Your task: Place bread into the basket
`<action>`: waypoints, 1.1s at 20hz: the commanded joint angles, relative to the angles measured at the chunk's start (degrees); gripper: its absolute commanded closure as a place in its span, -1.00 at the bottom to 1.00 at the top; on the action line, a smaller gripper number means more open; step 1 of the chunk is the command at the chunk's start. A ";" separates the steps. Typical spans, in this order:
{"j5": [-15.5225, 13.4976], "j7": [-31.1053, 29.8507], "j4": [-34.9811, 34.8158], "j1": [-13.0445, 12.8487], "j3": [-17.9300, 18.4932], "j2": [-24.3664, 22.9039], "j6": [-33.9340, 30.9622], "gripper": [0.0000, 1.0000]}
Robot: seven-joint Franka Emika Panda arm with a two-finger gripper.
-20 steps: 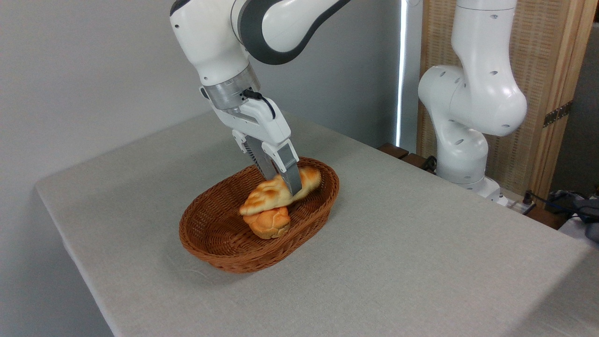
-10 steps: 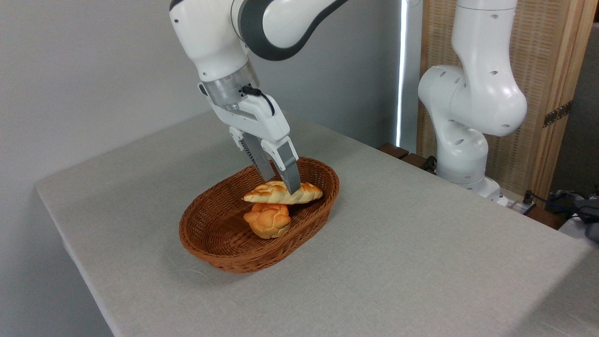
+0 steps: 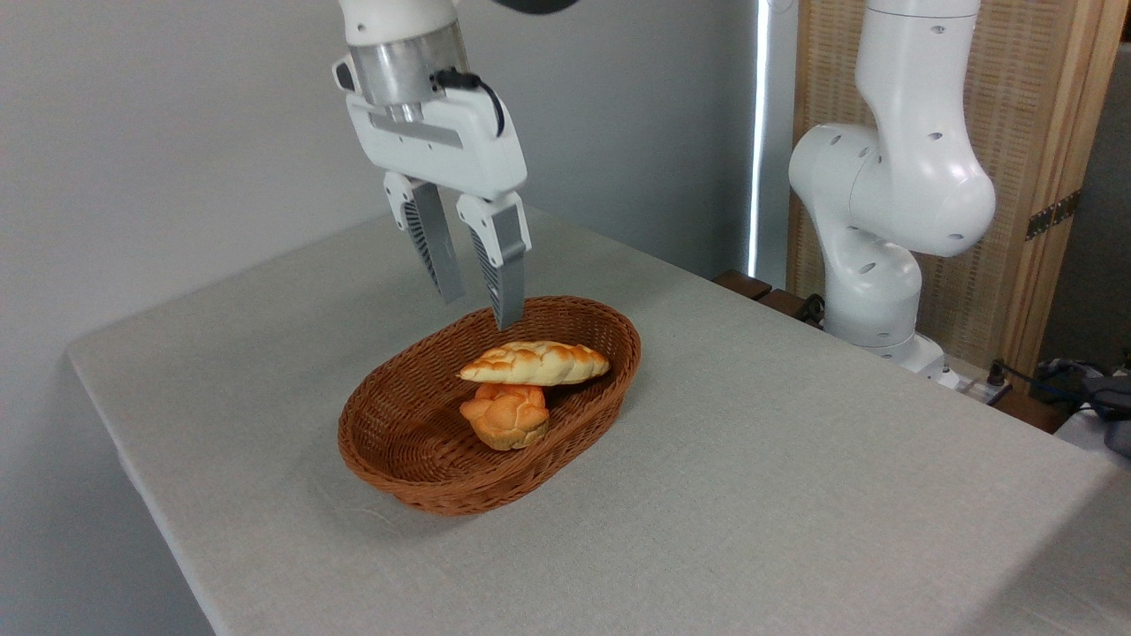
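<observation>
The basket (image 3: 415, 477) sits on the counter (image 3: 795, 495), left of middle. In its right half the bread (image 3: 534, 363) lies across the top of a round knotted bun (image 3: 505, 417). The end effector (image 3: 480, 309) hangs above the basket's far rim, left of the bread, touching nothing.
</observation>
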 commanded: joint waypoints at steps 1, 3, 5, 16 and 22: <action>1.21 3.16 3.19 0.00 4.05 0.68 -0.77 -1.00; 0.51 8.77 3.54 0.00 6.42 0.77 -0.77 -1.00; -0.20 10.21 4.77 0.00 8.27 0.77 -0.95 -1.00; -3.72 10.21 13.65 0.09 11.71 6.13 -4.11 -1.00; -3.72 10.21 13.92 0.00 10.57 7.10 -4.02 -1.00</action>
